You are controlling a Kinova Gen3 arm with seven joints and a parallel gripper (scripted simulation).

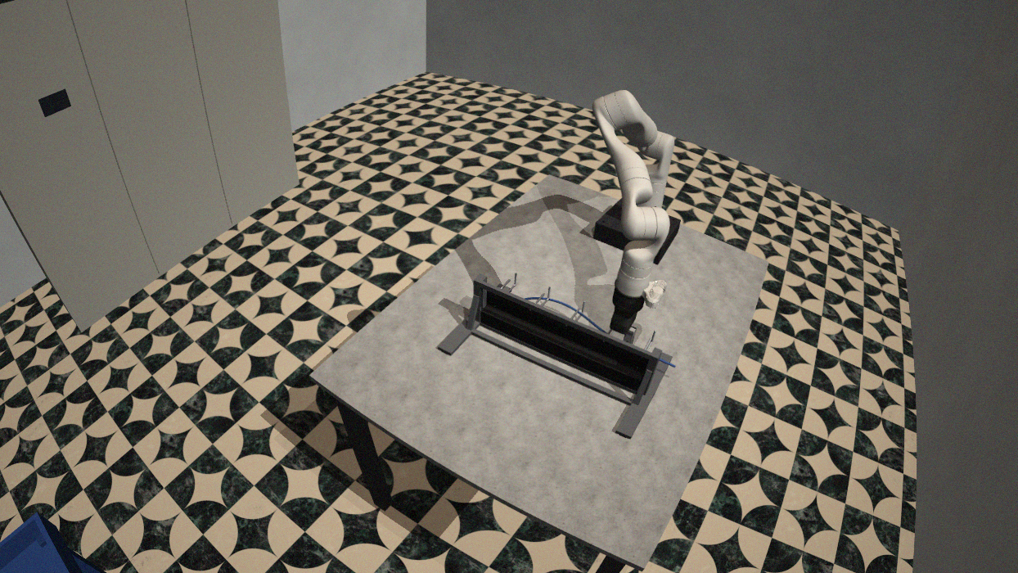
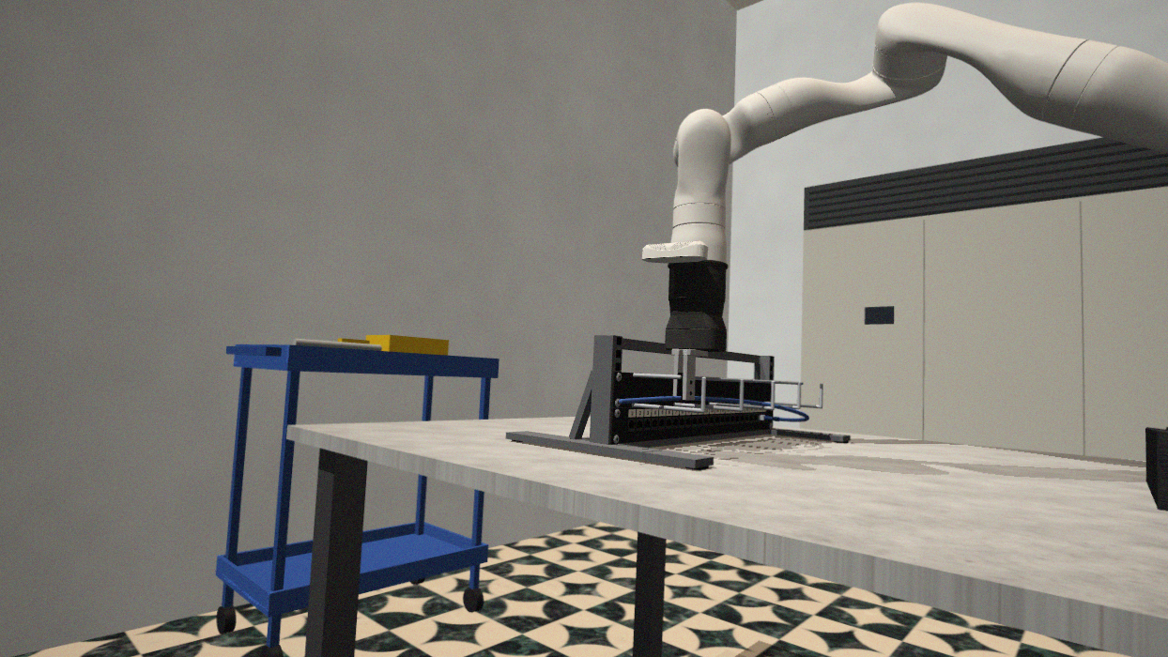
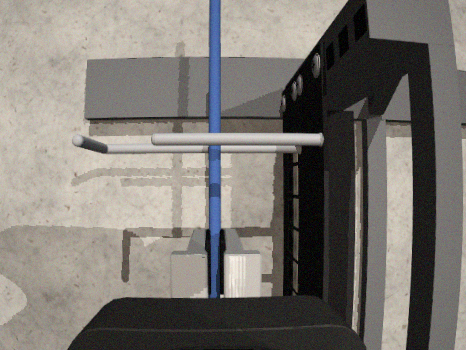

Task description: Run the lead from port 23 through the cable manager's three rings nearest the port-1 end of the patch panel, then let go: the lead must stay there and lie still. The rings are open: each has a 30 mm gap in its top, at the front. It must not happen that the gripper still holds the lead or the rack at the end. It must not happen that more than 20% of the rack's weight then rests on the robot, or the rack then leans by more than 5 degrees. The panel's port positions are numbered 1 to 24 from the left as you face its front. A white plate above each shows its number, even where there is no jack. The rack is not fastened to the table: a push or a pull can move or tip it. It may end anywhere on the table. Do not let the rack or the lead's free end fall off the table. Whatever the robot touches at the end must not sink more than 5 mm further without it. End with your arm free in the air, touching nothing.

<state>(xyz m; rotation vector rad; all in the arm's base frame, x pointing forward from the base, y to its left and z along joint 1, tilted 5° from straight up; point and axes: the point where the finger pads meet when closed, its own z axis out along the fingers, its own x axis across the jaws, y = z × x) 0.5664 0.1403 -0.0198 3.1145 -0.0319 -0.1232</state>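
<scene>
The rack (image 1: 562,341) (image 2: 685,422) stands on the grey table with its patch panel facing the arm's side. The blue lead (image 2: 727,400) loops out of a port near the far end (image 2: 796,412) and runs along the row of wire rings (image 2: 739,391). My gripper (image 2: 688,382) points straight down over the rings near the port-1 end and is shut on the lead (image 3: 215,75). In the wrist view my fingers pinch the lead, and one ring's bars (image 3: 220,141) cross over it just ahead. The free end (image 1: 668,363) sticks out past the rack's end post.
The rack's frame (image 3: 393,162) is close on one side of my fingers. Its flat feet (image 1: 637,417) lie on the table. The arm's black base (image 1: 619,227) sits at the table's back. A blue cart (image 2: 359,457) with a yellow box (image 2: 406,343) stands beyond the table.
</scene>
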